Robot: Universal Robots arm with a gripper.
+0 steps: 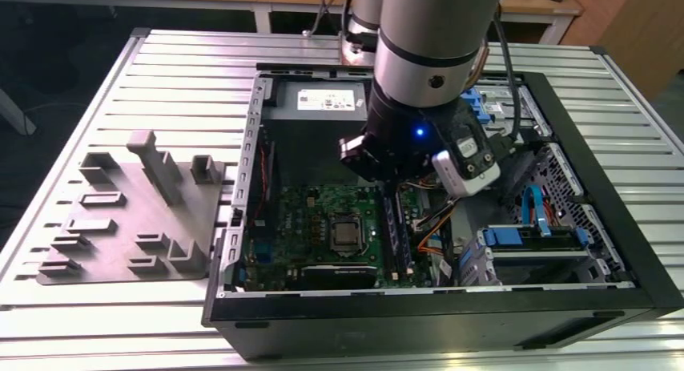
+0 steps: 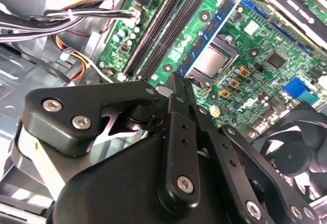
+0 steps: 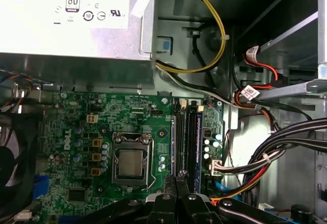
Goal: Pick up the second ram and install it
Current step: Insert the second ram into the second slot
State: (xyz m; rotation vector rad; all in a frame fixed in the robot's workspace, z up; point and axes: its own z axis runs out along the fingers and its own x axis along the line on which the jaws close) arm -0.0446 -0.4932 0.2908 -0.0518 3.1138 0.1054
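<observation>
Tower case lies open on a slatted metal table in the exterior view, with a grey plastic fixture beside it on the exterior view's left. The arm reaches down into the case over the green motherboard. Its lower end hangs above the black memory slots, just beside the CPU socket.

In the second wrist view the gripper has its black fingers pressed together, the tips just over the near end of the slot row.

In the first wrist view the fingertips meet the same way. The second ram appears as a thin dark strip standing edge-up in the slot in line with them. It lies between the CPU socket and a blue-edged stick. Whether the tips touch it I cannot tell.
</observation>
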